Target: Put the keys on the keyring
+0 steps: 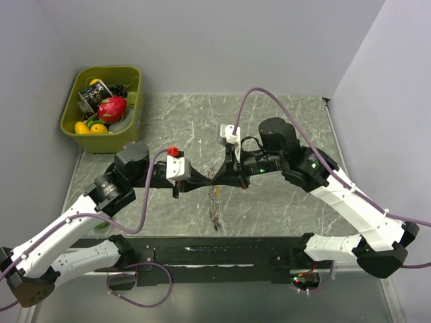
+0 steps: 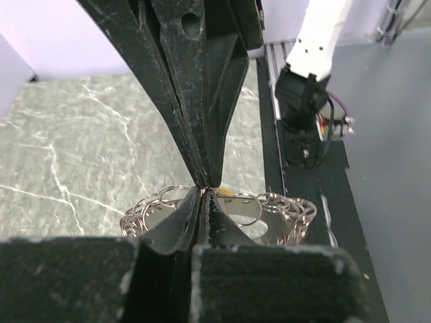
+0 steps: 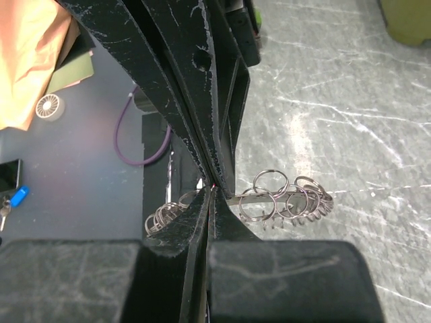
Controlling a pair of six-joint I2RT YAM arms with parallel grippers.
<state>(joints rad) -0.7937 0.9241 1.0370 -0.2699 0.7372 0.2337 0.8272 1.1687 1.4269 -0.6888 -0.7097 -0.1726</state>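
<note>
My left gripper (image 1: 209, 180) and right gripper (image 1: 220, 177) meet tip to tip above the middle of the table, both shut. The keyring (image 1: 216, 210) hangs edge-on just below the tips, a thin metal ring strung with small metal wire loops. In the left wrist view my left gripper (image 2: 204, 192) pinches at the keyring (image 2: 273, 214), with a brass glint beside the tips. In the right wrist view my right gripper (image 3: 213, 192) shows a thin red edge between its fingers, seemingly the red key, right against the keyring (image 3: 291, 202). Another loose key, with a blue tag, lies at the left edge of that view.
An olive bin (image 1: 132, 126) of toy fruit and cans stands at the back left. A small red thing (image 1: 174, 151) sits by my left wrist's white camera block. The black base rail (image 1: 222, 252) runs along the near edge. Grey walls close the left, back and right.
</note>
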